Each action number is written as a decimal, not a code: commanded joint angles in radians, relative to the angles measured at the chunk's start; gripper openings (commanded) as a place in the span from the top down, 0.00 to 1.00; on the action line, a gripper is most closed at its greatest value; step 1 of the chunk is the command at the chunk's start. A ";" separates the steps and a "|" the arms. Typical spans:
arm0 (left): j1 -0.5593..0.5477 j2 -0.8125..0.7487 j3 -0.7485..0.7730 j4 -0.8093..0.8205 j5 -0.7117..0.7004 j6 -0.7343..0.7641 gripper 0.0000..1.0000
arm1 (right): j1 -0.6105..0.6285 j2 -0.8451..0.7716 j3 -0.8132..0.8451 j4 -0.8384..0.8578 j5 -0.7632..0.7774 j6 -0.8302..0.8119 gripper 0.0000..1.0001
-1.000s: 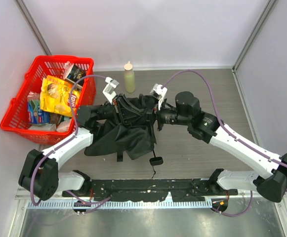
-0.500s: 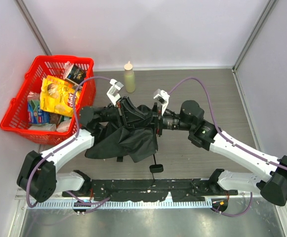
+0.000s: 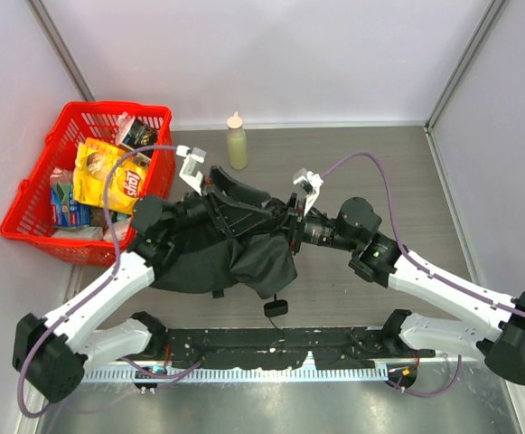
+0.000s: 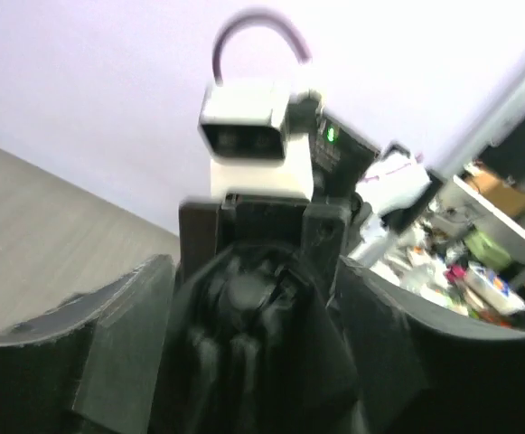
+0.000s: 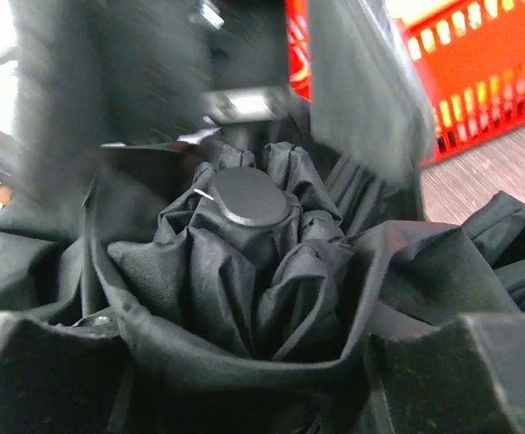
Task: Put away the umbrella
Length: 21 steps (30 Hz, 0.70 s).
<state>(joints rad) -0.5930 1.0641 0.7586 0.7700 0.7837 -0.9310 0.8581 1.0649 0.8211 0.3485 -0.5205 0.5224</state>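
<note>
A: The bench was a grey wood-grain table (image 3: 379, 163) boxed in by pale walls. A red basket (image 3: 32, 226) of groceries sat far left, a bottle (image 3: 236, 143) at the far edge. Where was the umbrella (image 3: 235, 240)?

B: Mid-table, between the two arms. The canopy was collapsed but loose and rumpled, spreading to the left. Its handle (image 3: 276, 308) lay toward the near edge.

A: Jaws?

B: The right gripper (image 5: 244, 307) was closed on the bunched cloth round the top cap (image 5: 244, 194), with folds packed between its fingers (image 5: 27, 371). The left gripper (image 4: 253, 298) faced it with jaws apart, the same bunch lying between them. I saw no squeeze from it.

A: Step in hand, by your reading?

B: Gathering the canopy. Nothing was wrapped or strapped that I could see.

A: Next move?

B: Judgement only. With the right steadying the top, the left would need a fresh hold lower on the loose cloth, to draw it in round the shaft (image 3: 281, 291). The cloth looked slack, so a shallow pinch might catch a single layer. I could not tell where the umbrella was meant to go afterwards.
</note>
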 commanded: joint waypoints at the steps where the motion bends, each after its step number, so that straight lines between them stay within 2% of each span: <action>1: -0.013 -0.130 0.105 -0.284 -0.331 0.214 0.01 | 0.007 -0.068 -0.051 -0.048 0.197 0.019 1.00; 5: 0.004 -0.200 0.148 -0.645 -0.628 0.317 0.00 | -0.004 -0.150 -0.091 -0.123 0.351 -0.028 1.00; 6: 0.005 -0.219 0.160 -0.713 -0.741 0.316 0.00 | -0.004 -0.160 -0.077 -0.153 0.463 -0.045 1.00; 7: 0.007 -0.234 0.168 -0.753 -0.774 0.331 0.00 | -0.004 -0.178 -0.070 -0.225 0.514 -0.073 1.00; 8: 0.006 -0.243 0.171 -0.767 -0.822 0.343 0.00 | -0.004 -0.183 -0.045 -0.255 0.648 -0.099 1.00; 10: 0.006 -0.245 0.202 -0.825 -0.801 0.347 0.06 | -0.004 -0.178 0.005 -0.342 0.802 -0.146 1.00; 13: 0.007 -0.164 0.306 -0.943 -0.652 0.318 0.03 | -0.004 -0.131 0.099 -0.488 0.994 -0.238 1.00; 14: 0.002 -0.112 0.341 -0.977 -0.602 0.302 0.06 | -0.005 -0.119 0.137 -0.503 1.023 -0.254 1.00; 16: -0.027 -0.060 0.378 -1.035 -0.552 0.290 0.08 | -0.010 -0.099 0.180 -0.519 1.050 -0.306 1.00; 21: -0.178 -0.013 0.338 -0.986 -0.655 0.356 0.06 | -0.014 -0.074 0.220 -0.533 1.009 -0.315 1.00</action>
<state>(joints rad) -0.6724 1.0264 1.1038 -0.1703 0.1539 -0.6380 0.8459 0.9871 0.9676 -0.2043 0.4271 0.2569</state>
